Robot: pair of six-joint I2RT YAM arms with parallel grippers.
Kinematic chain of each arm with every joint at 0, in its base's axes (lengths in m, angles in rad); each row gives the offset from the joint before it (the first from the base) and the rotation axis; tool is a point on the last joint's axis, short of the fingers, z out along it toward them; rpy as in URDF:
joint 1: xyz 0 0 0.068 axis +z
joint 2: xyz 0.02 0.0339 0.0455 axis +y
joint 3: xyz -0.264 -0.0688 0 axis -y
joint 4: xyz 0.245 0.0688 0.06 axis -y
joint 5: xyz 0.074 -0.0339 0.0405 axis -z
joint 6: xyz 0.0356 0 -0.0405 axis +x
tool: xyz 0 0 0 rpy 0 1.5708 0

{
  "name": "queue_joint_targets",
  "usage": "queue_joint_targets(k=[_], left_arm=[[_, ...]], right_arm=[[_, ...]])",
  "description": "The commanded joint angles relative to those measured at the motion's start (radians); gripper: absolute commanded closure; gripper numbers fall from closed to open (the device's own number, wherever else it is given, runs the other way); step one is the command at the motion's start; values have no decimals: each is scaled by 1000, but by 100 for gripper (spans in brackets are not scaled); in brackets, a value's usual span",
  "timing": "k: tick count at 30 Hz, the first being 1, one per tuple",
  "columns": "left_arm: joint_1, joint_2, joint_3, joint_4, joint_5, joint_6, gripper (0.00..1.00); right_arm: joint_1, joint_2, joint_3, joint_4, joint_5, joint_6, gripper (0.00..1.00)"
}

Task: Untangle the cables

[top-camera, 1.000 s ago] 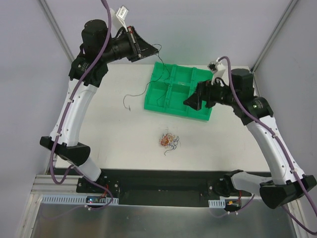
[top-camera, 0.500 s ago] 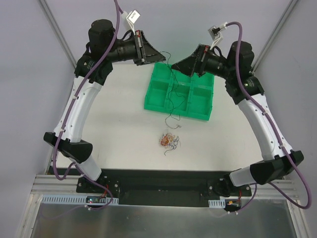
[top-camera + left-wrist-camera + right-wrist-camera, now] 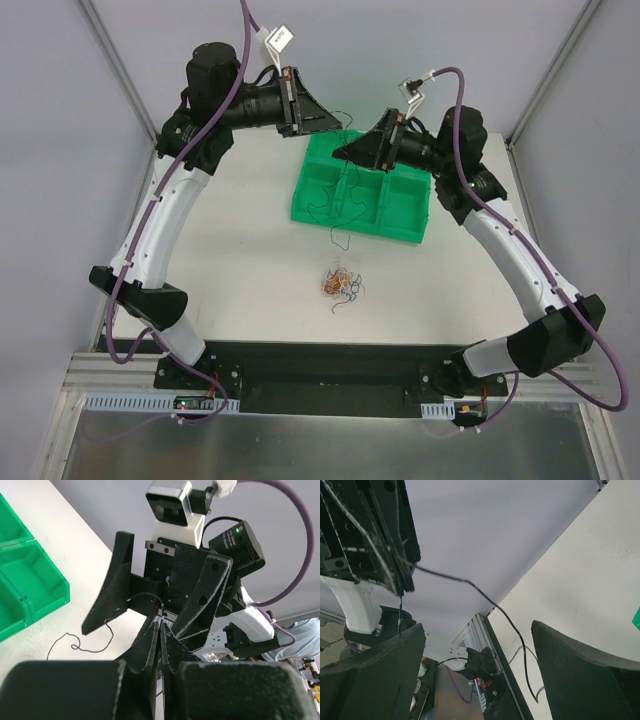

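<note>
One black wire [image 3: 466,581] hangs pinched between the pressed-together fingers of my left gripper [image 3: 343,126], held high over the green tray [image 3: 356,226], seemingly to dangle free of the tangled cables [image 3: 341,283] on the table [image 3: 240,260]. My right gripper [image 3: 345,152] faces it, fingers spread, ready to take it.

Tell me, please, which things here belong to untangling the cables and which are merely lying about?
Part of the job:
black cable, pinched in the shut left gripper
tangle of coloured cables on the table
open right gripper, facing the left one

Just there:
green tray
the table itself
</note>
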Motion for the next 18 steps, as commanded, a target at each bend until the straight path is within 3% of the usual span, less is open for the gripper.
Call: queue_joint_targets(k=[1, 12, 18], left_arm=[[-9, -35, -3, 40, 10, 7, 100], [-9, -32, -9, 40, 16, 1, 100], [-9, -21, 10, 40, 13, -4, 100]], right_arm=[[-1, -128, -69, 132, 6, 42, 11], [-2, -230, -155, 254, -4, 127, 7], [10, -181, -79, 168, 47, 108, 7]])
